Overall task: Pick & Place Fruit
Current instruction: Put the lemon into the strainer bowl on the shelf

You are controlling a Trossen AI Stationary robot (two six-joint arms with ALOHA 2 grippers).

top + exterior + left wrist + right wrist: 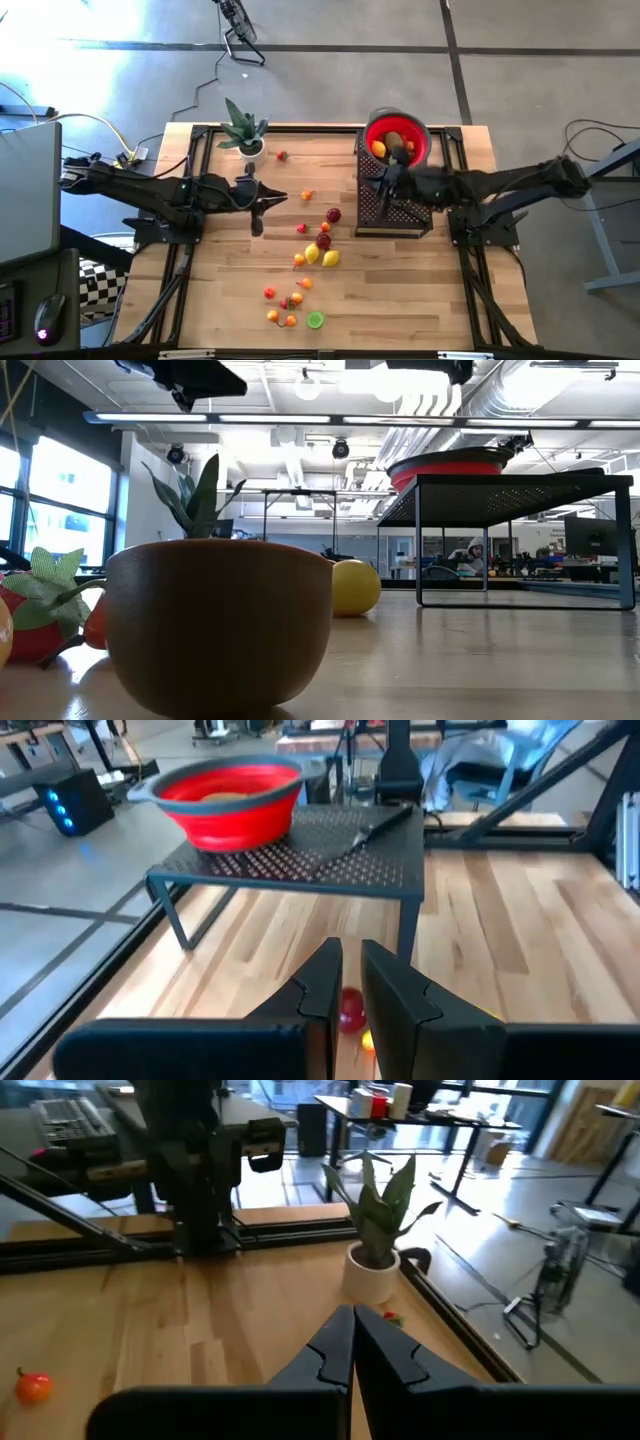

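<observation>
Presently the right claw point(392, 180), fingers closed with nothing between them, hangs over the black mesh rack point(375, 215) just beside the red bowl point(397, 137), which sits on the rack and already holds some fruit. Left claw point(262, 200) hovers well away from the bowl, above the surface point(420, 290), fingers nearly shut and seemingly empty. Judgement: between picks. Next move calls for opening a claw and descending on one piece. Remaining fruit point(323, 250) lies scattered on the surface away from the bowl, past the rack; pieces mostly round, the long axis cannot be told.
</observation>
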